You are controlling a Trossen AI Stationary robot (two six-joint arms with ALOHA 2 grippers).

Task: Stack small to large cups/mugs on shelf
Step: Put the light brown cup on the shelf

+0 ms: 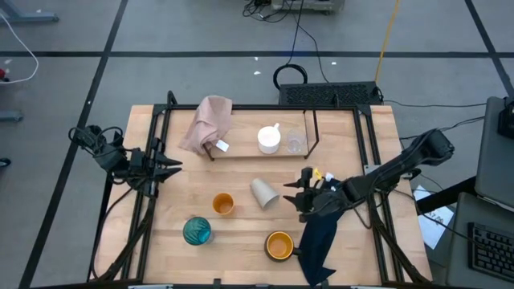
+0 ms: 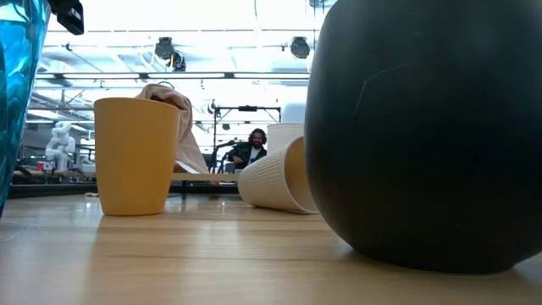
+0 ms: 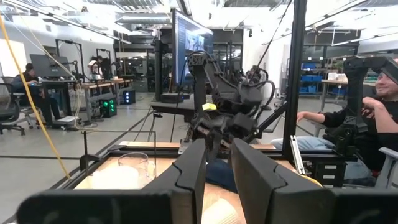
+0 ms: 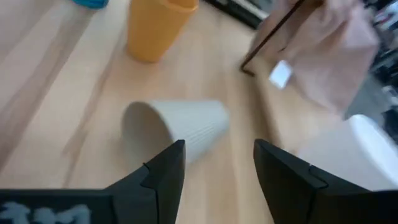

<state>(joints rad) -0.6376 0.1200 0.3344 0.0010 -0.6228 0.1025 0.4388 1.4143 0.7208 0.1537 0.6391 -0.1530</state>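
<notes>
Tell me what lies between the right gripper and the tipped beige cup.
Nothing: in the high view, only bare table separates the right gripper from the beige cup.

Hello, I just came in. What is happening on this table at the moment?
The robot is putting cups on the shelf. The white mug and the tiny clear cup stand there already. The right gripper, its fingers apart and holding nothing, is beside the beige cup, which lies on its side. The small orange cup, the teal glass and the orange-yellow mug wait on the table. The left gripper waits at the table's left edge.
</notes>
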